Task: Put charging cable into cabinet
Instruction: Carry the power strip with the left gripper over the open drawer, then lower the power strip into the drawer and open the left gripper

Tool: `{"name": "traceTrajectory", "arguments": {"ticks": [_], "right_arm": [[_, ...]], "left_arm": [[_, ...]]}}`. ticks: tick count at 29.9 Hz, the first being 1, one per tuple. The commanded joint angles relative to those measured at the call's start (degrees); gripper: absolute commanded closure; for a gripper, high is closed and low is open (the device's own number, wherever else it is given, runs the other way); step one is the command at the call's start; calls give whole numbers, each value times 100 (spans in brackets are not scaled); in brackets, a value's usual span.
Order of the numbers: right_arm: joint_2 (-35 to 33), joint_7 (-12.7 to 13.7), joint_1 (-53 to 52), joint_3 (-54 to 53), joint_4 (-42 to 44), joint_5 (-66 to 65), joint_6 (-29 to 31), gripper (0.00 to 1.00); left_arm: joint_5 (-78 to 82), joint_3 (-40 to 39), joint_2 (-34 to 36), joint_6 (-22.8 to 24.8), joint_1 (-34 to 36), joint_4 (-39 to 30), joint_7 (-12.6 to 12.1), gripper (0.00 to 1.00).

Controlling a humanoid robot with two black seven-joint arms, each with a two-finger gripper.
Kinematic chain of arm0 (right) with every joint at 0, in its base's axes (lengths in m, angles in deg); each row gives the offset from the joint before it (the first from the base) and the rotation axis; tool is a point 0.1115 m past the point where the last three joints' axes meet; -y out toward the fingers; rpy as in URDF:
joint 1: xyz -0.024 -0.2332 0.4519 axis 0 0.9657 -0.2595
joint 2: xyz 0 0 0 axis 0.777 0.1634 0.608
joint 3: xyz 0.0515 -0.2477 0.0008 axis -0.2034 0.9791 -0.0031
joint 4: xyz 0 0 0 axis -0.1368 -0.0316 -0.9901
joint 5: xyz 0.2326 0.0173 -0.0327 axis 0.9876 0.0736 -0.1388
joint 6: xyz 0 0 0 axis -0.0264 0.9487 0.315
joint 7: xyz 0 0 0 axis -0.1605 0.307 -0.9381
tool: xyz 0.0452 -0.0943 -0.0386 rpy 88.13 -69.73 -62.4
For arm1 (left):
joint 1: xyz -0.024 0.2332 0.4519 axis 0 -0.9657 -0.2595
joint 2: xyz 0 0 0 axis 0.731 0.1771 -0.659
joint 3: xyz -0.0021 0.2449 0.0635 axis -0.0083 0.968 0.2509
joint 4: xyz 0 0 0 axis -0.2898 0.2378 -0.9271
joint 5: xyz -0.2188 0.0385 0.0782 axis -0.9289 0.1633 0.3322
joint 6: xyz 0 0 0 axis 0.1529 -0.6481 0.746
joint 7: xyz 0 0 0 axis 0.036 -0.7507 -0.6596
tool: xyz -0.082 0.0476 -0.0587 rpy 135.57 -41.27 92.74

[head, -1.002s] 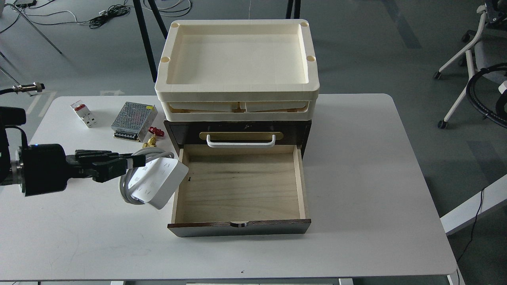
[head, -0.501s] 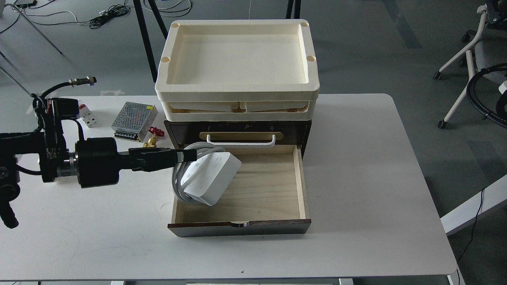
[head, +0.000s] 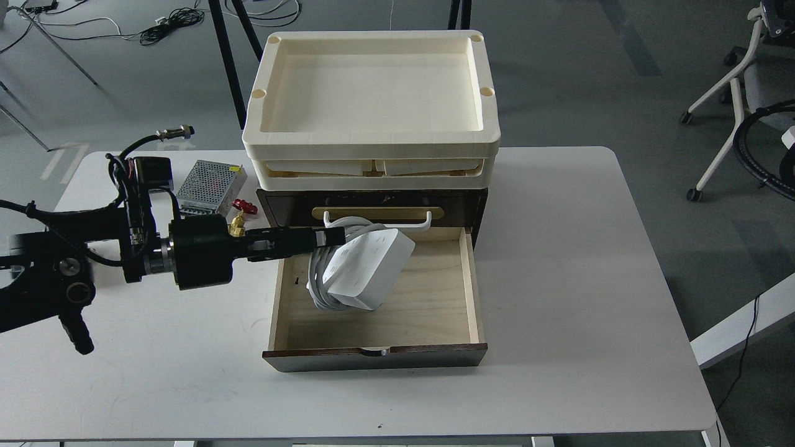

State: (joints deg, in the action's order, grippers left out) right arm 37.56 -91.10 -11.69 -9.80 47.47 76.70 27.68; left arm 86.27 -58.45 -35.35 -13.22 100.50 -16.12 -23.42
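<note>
Cabinet [head: 372,205] stands at the table's [head: 590,279] far-edge middle; its pulled-out drawer [head: 435,310] holds nothing on its floor (pale wood bare). Left gripper [head: 332,237] is clamped on the charging cable [head: 366,268], which hangs over the drawer's left half, just right of the fingertips. Its long axis is tilted, upper end toward the far right corner.

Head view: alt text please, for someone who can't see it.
The left gripper holds the charging cable tilted above the open drawer of the cabinet on a white table. Cream trays are stacked on the cabinet.
</note>
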Motion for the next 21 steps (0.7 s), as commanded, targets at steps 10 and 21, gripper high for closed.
{"name": "traceTrajectory", "arguments": {"ticks": [10, 21], "right_arm": [[-25, 0, 52, -3, 0, 3, 0, 1], [-51, 0, 79, -3, 0, 3, 0, 1]], "left_arm": [[97, 34, -517, -415, -307, 432, 0, 94], [324, 87, -895, -617, -491, 1188, 0, 94]]}}
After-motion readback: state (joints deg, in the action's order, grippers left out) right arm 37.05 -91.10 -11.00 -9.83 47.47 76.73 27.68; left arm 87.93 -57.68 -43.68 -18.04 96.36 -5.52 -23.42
